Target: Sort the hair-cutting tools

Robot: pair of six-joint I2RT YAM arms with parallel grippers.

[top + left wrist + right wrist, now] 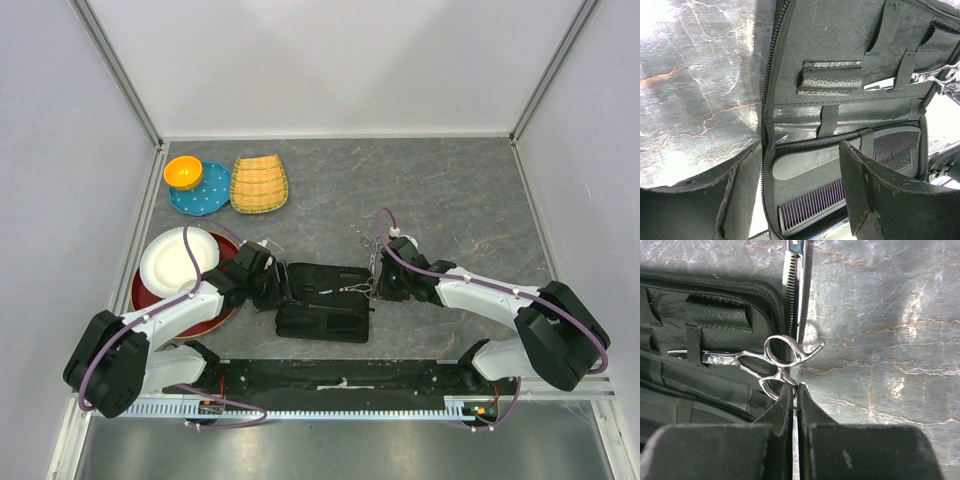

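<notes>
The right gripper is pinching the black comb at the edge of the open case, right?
No. The right gripper is pinching the silver scissors, not a comb, at the edge of the open case; the right wrist view shows it.

Two scissors (722, 358) (792, 280), one black case (320, 322), three plates (170, 262), one bowl (181, 171), one basket (259, 184)
</notes>
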